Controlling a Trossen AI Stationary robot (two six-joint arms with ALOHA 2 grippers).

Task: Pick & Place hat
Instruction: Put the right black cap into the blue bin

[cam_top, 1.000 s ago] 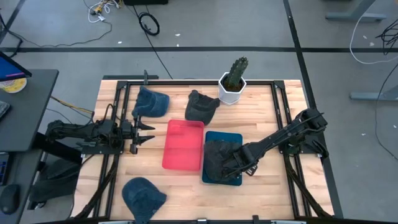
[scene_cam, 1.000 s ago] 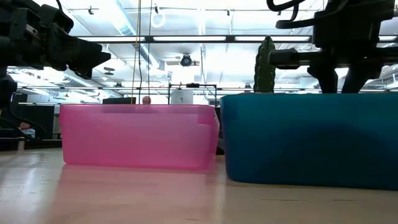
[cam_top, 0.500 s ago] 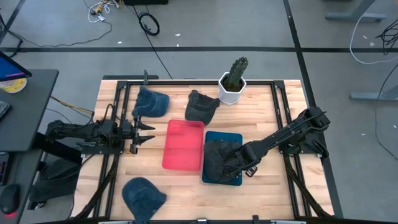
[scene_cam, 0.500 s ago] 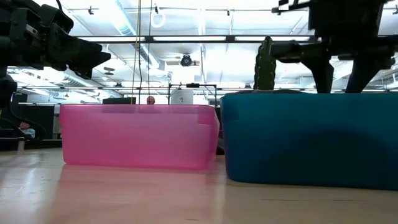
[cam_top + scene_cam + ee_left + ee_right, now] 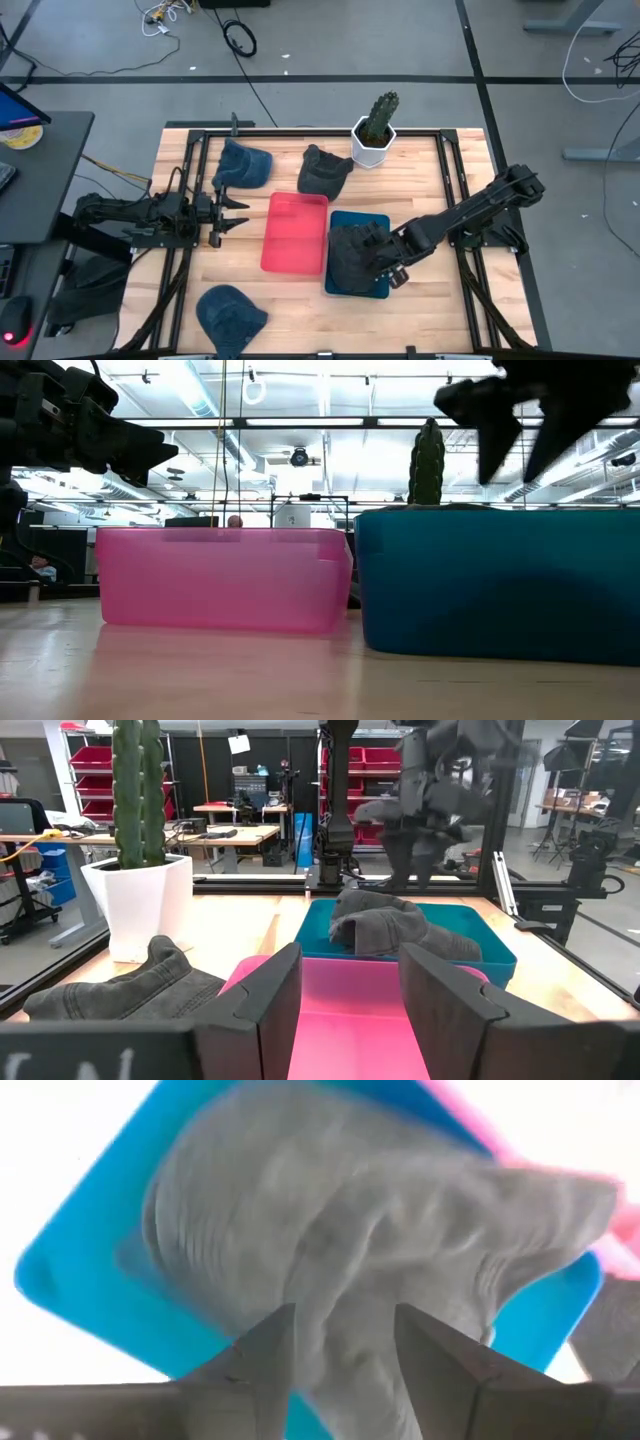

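No brand, label or readable writing shows on any of the things.

Two plastic bins stand side by side on the wooden surface (image 5: 420, 170). The teal rectangular bin (image 5: 372, 220) holds a dark grey fabric hat (image 5: 350, 255), crumpled and filling most of it; the left wrist view shows the hat heaped above the bin's rim (image 5: 400, 925). The pink translucent rectangular bin (image 5: 295, 232), just left of the teal one, has nothing visible in it. A white faceted pot (image 5: 372, 146) at the far edge of the surface holds a green cactus (image 5: 380, 112).

Three more hats lie loose on the surface: a dark grey one (image 5: 323, 171) just beside the white pot, a blue denim one (image 5: 244, 163) to its left, and another blue denim one (image 5: 230, 312) at the near edge.

The right gripper (image 5: 385, 262) hangs over the teal bin, just above the hat inside it; its fingers (image 5: 445, 1355) stand apart with nothing between them. The left gripper (image 5: 233, 214) waits left of the pink bin, fingers spread and empty.
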